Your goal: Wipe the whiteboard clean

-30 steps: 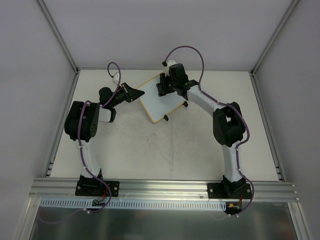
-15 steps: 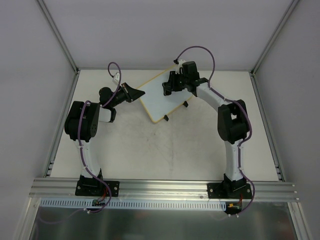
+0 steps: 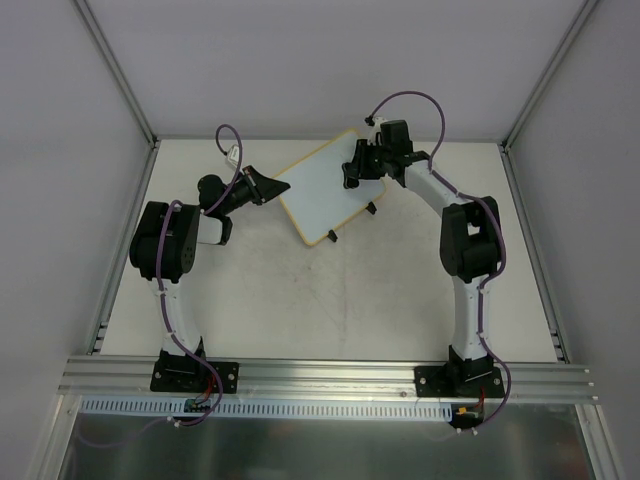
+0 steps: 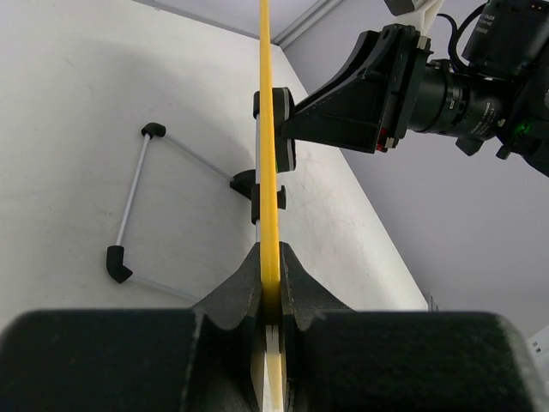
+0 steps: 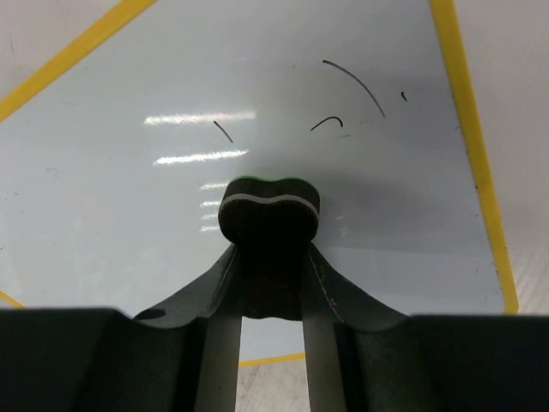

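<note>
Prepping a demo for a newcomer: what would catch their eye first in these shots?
The small white board with a yellow frame sits at the far centre of the table, with the left gripper shut on its left edge. The right gripper holds a small dark eraser block against the board's face, near a few thin black pen strokes not yet wiped.

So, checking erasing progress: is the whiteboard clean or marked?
Marked: the whiteboard shows a few dark strokes beyond the eraser.
</note>
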Robot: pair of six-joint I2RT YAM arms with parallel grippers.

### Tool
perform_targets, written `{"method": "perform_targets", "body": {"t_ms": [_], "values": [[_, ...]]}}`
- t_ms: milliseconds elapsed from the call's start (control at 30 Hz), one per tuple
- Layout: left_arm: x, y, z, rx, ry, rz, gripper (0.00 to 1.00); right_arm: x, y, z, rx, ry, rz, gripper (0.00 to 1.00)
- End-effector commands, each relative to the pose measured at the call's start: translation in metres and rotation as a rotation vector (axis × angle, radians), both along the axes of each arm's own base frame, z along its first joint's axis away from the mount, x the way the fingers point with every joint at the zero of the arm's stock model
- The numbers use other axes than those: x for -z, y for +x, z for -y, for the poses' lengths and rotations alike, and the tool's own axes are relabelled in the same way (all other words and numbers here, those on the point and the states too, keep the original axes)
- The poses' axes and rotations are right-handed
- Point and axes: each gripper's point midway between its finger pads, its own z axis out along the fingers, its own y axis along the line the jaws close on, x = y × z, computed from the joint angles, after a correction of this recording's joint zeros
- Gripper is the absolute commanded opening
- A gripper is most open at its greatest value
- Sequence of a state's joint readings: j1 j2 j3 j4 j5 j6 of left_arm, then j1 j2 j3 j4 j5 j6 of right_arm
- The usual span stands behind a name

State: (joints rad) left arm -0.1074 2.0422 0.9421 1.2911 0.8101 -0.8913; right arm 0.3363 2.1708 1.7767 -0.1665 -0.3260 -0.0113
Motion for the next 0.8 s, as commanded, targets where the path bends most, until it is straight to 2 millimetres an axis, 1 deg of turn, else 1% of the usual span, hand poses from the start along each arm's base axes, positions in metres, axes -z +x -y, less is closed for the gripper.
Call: {"method": "perform_targets", "body": {"t_ms": [0,100,133,167,233,267,333,367,467,500,600,767], "values": [[-0.029,-0.034,0.015,0.184,0.009,0.228,0.00,0.013,0.010,0.011,0.031,-0.069,0.005,0.00],[-0.027,-0.036,0.015,0.187,0.011,0.215,0.00,0.008,0.006,0.001,0.003,-0.081,0.027,0.00],[-0.027,-0.037,0.015,0.191,0.014,0.214,0.00,0.004,0.006,-0.002,-0.005,-0.082,0.039,0.00],[-0.026,-0.039,0.015,0.194,0.016,0.209,0.00,0.003,0.003,-0.010,-0.021,-0.084,0.045,0.00],[-0.026,-0.039,0.015,0.197,0.019,0.205,0.00,-0.003,0.001,-0.017,-0.039,-0.093,0.067,0.00],[-0.026,-0.040,0.015,0.203,0.021,0.202,0.00,-0.008,-0.002,-0.026,-0.057,-0.094,0.083,0.00],[-0.028,-0.041,0.015,0.209,0.021,0.202,0.00,-0.013,-0.005,-0.034,-0.072,-0.094,0.097,0.00],[-0.028,-0.042,0.016,0.212,0.022,0.200,0.00,-0.018,-0.008,-0.043,-0.087,-0.090,0.109,0.00],[-0.028,-0.043,0.016,0.218,0.025,0.197,0.00,-0.026,-0.011,-0.056,-0.114,-0.089,0.132,0.00],[-0.028,-0.044,0.016,0.222,0.025,0.194,0.00,-0.031,-0.010,-0.060,-0.118,-0.085,0.145,0.00],[-0.027,-0.046,0.017,0.234,0.025,0.187,0.00,-0.036,-0.011,-0.070,-0.139,-0.075,0.160,0.00],[-0.025,-0.049,0.017,0.246,0.024,0.173,0.00,-0.044,-0.005,-0.077,-0.149,-0.062,0.177,0.00]]}}
